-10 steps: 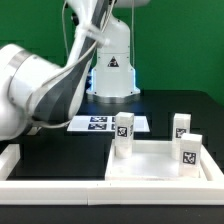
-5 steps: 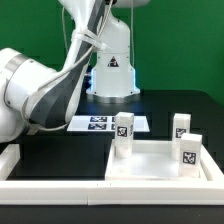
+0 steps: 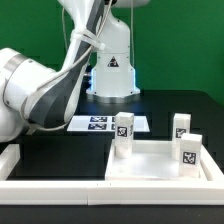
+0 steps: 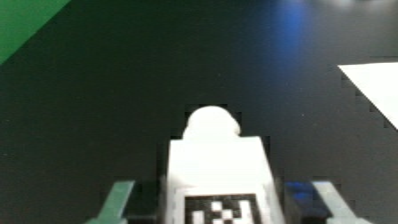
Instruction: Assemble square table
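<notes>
In the wrist view a white table leg (image 4: pixel 217 160) with a black-and-white tag lies lengthwise between my fingers, its rounded end pointing away over the black table. My gripper (image 4: pixel 222 207) is shut on this leg; one finger (image 4: pixel 121 203) shows pale, the other bluish. The exterior view does not show the gripper, because the arm (image 3: pixel 45 95) itself hides it. The square table slab (image 3: pixel 150 172) lies at the exterior view's front right, with three tagged legs (image 3: pixel 124 131) (image 3: pixel 181 125) (image 3: pixel 190 149) standing upright at its corners.
The marker board (image 3: pixel 92 124) lies flat behind the slab, and a white patch (image 4: pixel 374 85) shows at the wrist view's edge. A low white border rail (image 3: pixel 50 187) runs along the front and left. The robot's base (image 3: pixel 112 68) stands at the back.
The arm's large link has shifted slightly in the exterior view. The slab and its three standing legs have not moved.
</notes>
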### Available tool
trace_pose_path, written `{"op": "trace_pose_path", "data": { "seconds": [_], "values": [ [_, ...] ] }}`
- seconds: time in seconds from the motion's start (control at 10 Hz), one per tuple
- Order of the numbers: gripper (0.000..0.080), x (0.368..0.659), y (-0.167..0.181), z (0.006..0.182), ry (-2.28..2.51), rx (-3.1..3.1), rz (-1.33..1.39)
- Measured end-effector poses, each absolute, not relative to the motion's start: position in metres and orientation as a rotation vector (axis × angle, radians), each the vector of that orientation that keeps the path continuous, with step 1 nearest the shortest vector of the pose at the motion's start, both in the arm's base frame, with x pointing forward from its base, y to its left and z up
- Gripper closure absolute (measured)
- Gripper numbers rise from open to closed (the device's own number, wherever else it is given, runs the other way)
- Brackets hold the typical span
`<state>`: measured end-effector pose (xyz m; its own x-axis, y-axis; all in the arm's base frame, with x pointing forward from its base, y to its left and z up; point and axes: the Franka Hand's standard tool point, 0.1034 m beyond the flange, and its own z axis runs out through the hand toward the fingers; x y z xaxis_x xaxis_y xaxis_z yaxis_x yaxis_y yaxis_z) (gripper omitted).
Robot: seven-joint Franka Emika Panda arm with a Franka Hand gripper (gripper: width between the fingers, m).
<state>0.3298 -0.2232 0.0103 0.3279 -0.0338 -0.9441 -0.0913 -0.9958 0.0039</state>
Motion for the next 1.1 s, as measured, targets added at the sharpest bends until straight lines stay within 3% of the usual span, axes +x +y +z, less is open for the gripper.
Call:
{"op": "trace_pose_path", "data": {
  "seconds": [0.5, 0.9, 1.0, 1.1],
  "values": [
    [0.0514, 0.33, -0.223, 0.011, 0.121, -2.517, 1.789],
    [0.0514, 0.363, -0.204, 0.085, 0.121, -2.537, 1.673],
    [0.0514, 0.363, -0.202, 0.095, 0.144, -2.539, 1.652],
    [0.0514, 0.366, -0.206, 0.092, 0.143, -2.586, 1.586]
  ]
}}
